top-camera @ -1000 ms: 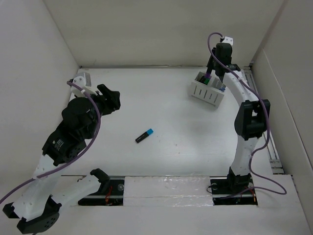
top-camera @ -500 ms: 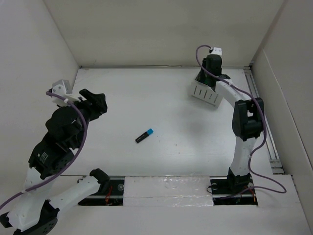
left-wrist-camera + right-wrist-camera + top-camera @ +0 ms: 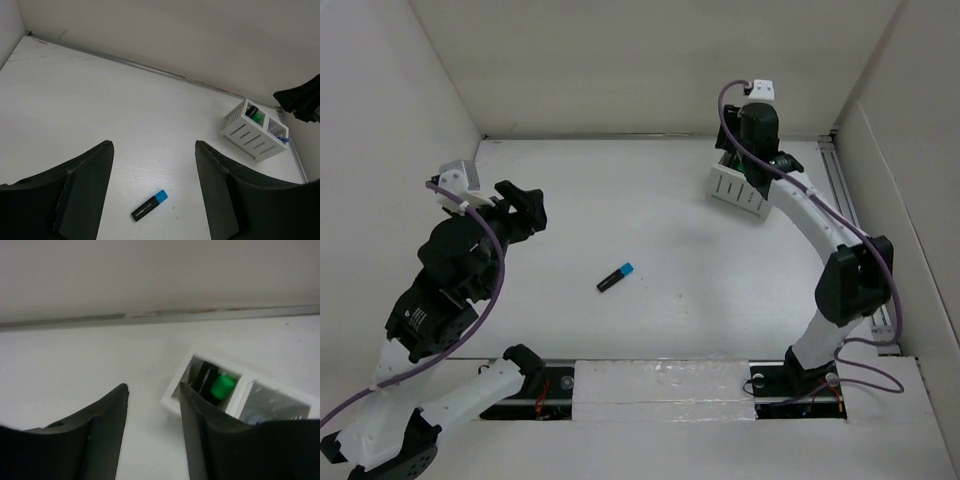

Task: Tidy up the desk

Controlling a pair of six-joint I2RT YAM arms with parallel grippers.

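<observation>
A black marker with a blue cap [image 3: 615, 277] [image 3: 149, 205] lies alone on the white desk [image 3: 670, 230], near its middle. At the back right stands a white slotted holder [image 3: 738, 190] [image 3: 252, 134] [image 3: 175, 402], and a green-capped marker [image 3: 222, 386] [image 3: 256, 116] stands in its left compartment. My right gripper [image 3: 152, 387] hovers well above that holder, open, with nothing between its fingers. My left gripper [image 3: 525, 205] [image 3: 154, 145] is raised over the left side of the desk, open and empty, and the blue-capped marker shows below between its fingers.
White walls close the desk in at the back, left and right. A metal rail [image 3: 842, 185] runs along the right edge. The holder's right compartment [image 3: 272, 402] holds small items with some blue on them. Both arm bases sit at the near edge.
My right gripper has opened over the holder and the green-capped marker now stands in it. The right arm swung left and back. My left arm pulled back to the left and opened a little wider.
</observation>
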